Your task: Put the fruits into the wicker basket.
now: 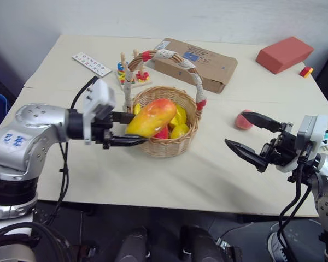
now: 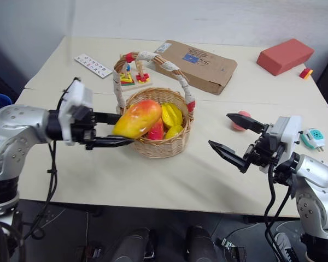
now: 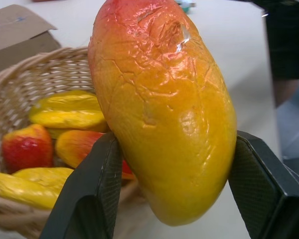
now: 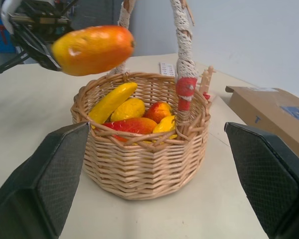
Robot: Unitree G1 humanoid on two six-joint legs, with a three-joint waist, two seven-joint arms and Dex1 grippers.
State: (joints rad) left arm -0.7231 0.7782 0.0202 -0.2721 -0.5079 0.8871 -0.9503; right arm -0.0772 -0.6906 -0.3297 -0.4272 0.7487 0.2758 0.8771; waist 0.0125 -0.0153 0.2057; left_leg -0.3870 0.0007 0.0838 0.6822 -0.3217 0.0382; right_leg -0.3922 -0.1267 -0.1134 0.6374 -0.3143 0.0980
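Jaws of the left gripper (image 1: 132, 130) pinch the mango (image 1: 151, 117), its long axis slanting up toward the far right, over the near-left rim of the wicker basket (image 1: 175, 146), which holds other yellow and red fruits (image 4: 132, 114). A peach (image 1: 242, 119) lies on the tabletop (image 1: 169, 180) right of the basket. Right gripper (image 1: 251, 136) hangs nearby, jaws spread wide.

A lab-like room: bare table (image 1: 208, 174), cardboard box (image 1: 199, 63), plain wall (image 1: 153, 16).

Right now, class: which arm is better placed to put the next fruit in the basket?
Left. Its tool holds the mango above the wicker basket's rim; the right tool is open.
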